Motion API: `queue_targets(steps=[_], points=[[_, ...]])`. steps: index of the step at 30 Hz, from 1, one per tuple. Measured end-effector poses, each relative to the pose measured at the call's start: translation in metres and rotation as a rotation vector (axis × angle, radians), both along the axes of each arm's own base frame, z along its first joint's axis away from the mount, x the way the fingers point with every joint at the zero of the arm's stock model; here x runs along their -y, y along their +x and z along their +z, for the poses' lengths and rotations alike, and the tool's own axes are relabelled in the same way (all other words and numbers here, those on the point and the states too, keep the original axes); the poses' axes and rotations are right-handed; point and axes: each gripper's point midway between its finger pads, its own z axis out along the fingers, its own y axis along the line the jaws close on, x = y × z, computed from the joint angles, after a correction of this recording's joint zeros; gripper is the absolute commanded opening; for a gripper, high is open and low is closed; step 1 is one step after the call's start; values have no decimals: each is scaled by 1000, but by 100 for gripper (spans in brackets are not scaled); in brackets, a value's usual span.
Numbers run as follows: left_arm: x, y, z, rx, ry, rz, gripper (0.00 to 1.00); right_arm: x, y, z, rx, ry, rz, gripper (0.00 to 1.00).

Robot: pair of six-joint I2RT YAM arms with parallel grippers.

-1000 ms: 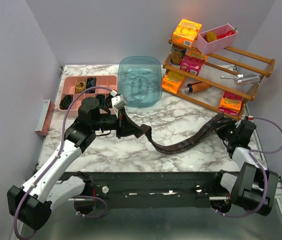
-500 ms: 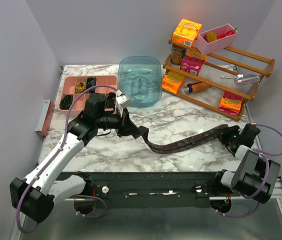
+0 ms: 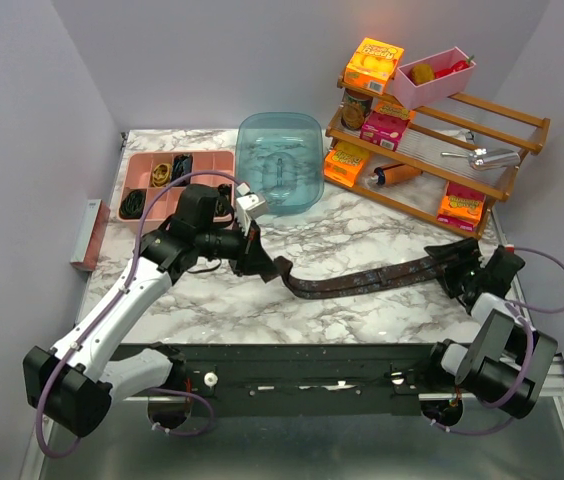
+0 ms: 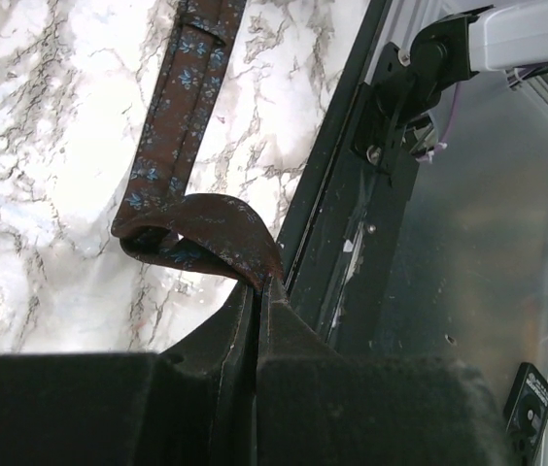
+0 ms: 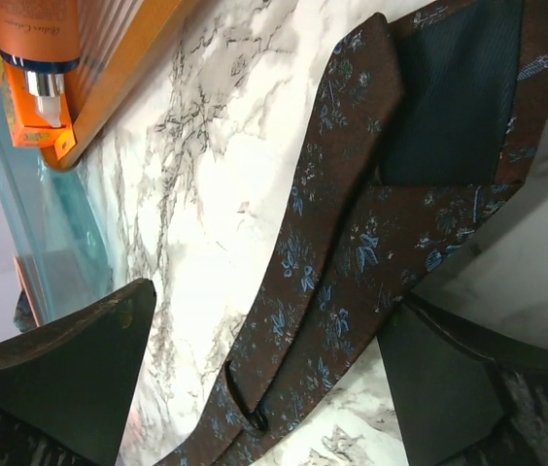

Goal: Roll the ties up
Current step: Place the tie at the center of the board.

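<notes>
Spanning marble table [image 3: 362, 240], tie [image 3: 362, 283] (brown, patterned) pinched in left jaws; right jaws gape.

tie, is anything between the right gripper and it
Nothing visible. The tie lies on the marble table, directly between the open fingers of the right gripper; the left gripper pinches its other end.

Matt patterned cloth tie [image 3: 362, 283], glossy marble table [image 3: 362, 235]

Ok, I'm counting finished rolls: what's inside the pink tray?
The pink tray holds dark coils in several compartments, plus one yellowish coil. The left arm covers its near right compartments, so those contents and the full count cannot be seen.
</notes>
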Motion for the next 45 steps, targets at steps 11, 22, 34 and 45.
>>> queue_targets(steps=[11, 22, 34, 45], points=[[-10, 6, -16, -23, 106, 32, 0, -25, -16, 1, -22, 84, 86, 100], [-20, 13, -28, -26, 183, 102, 0, -58, -42, 12, -40, 189, 190, 100], [-26, 21, -33, -64, 242, 164, 0, -67, -40, 48, 39, 154, 320, 100], [-43, 20, -46, -146, 360, 242, 0, -106, -19, 89, 106, 1, 561, 100]])
